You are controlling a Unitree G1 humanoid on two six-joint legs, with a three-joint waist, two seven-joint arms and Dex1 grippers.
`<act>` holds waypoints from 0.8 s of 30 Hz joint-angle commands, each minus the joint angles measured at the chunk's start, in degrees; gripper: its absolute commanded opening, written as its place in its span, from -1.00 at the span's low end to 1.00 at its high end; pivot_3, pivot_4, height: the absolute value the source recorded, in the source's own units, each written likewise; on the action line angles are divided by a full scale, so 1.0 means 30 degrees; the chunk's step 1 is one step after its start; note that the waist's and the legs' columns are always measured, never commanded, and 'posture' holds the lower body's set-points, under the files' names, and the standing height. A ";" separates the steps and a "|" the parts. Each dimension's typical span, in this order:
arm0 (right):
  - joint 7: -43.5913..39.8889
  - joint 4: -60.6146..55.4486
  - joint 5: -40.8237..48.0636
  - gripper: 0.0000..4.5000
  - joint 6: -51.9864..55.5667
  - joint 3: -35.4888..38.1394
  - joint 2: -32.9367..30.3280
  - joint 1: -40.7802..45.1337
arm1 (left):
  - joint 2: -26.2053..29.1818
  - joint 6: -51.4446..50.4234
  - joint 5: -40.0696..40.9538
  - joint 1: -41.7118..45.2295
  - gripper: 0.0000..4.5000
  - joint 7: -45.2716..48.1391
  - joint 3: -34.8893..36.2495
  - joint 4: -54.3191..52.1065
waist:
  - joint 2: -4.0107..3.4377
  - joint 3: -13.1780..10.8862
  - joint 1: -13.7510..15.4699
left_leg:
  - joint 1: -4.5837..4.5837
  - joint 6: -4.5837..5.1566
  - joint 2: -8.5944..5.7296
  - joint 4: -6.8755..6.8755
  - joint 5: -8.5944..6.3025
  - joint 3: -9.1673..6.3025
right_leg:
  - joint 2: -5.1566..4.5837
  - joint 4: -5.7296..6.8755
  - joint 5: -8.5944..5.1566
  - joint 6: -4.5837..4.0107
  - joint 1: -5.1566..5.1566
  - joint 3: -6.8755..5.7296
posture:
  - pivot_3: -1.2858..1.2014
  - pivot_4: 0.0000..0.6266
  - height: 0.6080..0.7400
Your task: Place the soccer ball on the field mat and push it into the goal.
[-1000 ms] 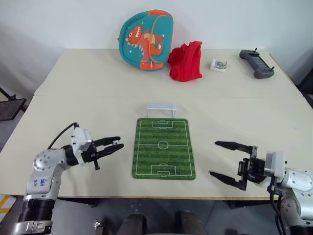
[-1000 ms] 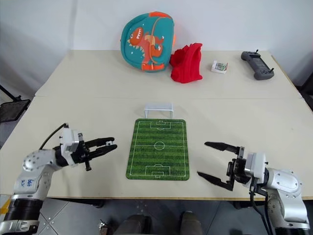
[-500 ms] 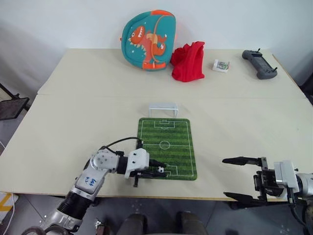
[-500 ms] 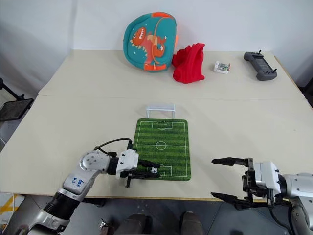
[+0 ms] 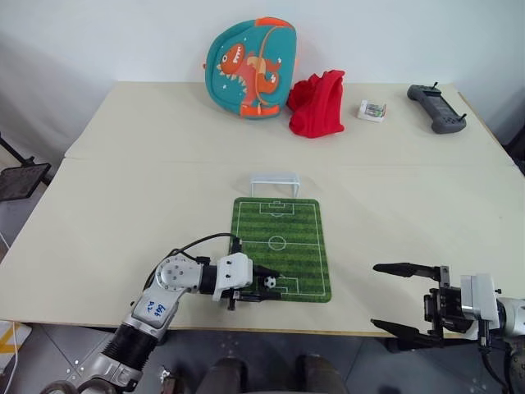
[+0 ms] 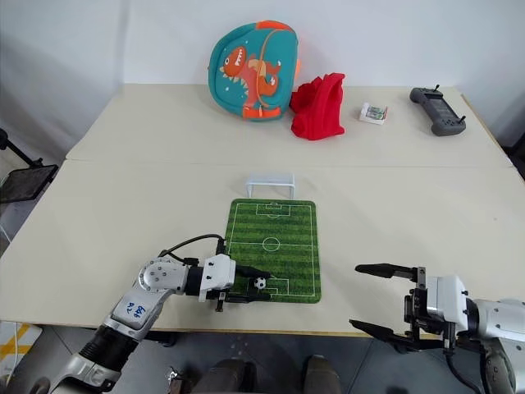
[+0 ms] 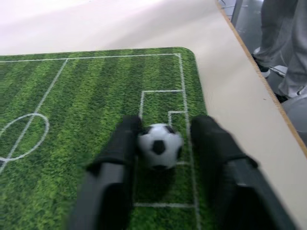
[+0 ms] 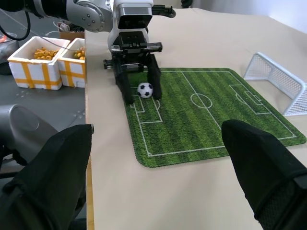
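Green field mat bears soccer ball near its front edge.

My soccer ball looks like smooth, slightly glossy plastic; the field mat has a fuzzy, turf-like nap. The goal looks like white netting, the table matt beige.

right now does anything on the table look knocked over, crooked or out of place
Nothing stands out. The flat green field mat lies square to the table edge, the small white wire goal stands upright just past its far end, and the tiny black-and-white soccer ball sits on the near penalty box.
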State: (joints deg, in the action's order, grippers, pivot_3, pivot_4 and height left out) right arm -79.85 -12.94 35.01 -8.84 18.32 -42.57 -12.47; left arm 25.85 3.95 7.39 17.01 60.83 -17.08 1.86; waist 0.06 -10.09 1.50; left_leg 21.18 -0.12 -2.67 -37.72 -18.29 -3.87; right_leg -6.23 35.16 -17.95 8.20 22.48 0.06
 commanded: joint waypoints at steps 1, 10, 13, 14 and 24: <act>0.0143 -0.0259 0.0116 1.00 -0.0183 0.0021 0.0135 0.0008 | -0.0051 0.0395 0.0149 -0.0017 0.48 0.0015 0.0040 -0.0096 | 0.0000 0.0000 -0.0001 | 0.0000 0.0000 0.0000 0.0000 0.0000 0.0000 | 0.0000 0.0001 0.0000 0.0000 0.0000 -0.0001 | 0.03 -0.52 1.00; 0.0169 -0.0043 0.0016 1.00 -0.0087 -0.0322 0.0297 0.0008 | -0.0014 0.0512 0.0834 -0.0144 0.48 -0.0032 0.0711 -0.0412 | -0.0001 0.0000 -0.0007 | -0.0001 0.0000 0.0001 -0.0001 0.0000 0.0000 | -0.0003 0.0004 0.0000 0.0000 0.0001 0.0001 | 0.03 -0.52 1.00; 0.0116 0.0075 0.0025 1.00 -0.0068 -0.0448 0.0254 0.0056 | 0.0019 0.0411 0.1074 -0.0259 0.48 -0.0027 0.0925 -0.0533 | 0.0000 0.0000 -0.0010 | -0.0001 0.0000 0.0001 -0.0002 0.0000 0.0000 | -0.0003 0.0004 0.0000 0.0000 0.0000 0.0001 | 0.03 -0.52 1.00; 0.0110 0.0109 0.0036 1.00 -0.0080 -0.0479 0.0243 0.0059 | -0.0007 0.0362 0.1172 -0.0293 0.48 -0.0049 0.1002 -0.0594 | -0.0001 0.0000 -0.0009 | 0.0000 0.0001 0.0000 -0.0002 0.0000 0.0000 | -0.0002 0.0004 0.0000 0.0000 0.0001 0.0001 | 0.03 -0.52 1.00; -0.0056 0.0312 0.0050 1.00 -0.0438 -0.0685 0.0445 0.0022 | 0.2159 -0.1776 0.6561 -0.2274 0.48 0.1050 0.5729 -0.3788 | -0.0007 0.0003 -0.0097 | -0.0006 -0.0004 0.0023 -0.0001 -0.0002 -0.0009 | -0.0043 0.0012 -0.0001 -0.0002 0.0004 0.0027 | 0.03 -0.52 1.00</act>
State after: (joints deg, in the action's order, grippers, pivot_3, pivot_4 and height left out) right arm -79.63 -11.41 34.34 -9.03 15.87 -41.74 -12.31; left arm 31.23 -0.59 23.79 11.24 63.39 -2.95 -6.96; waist 0.04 -10.08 1.21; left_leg 21.14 -0.14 -2.59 -37.71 -18.30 -3.90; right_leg -6.36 35.19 -17.95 8.19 22.49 0.15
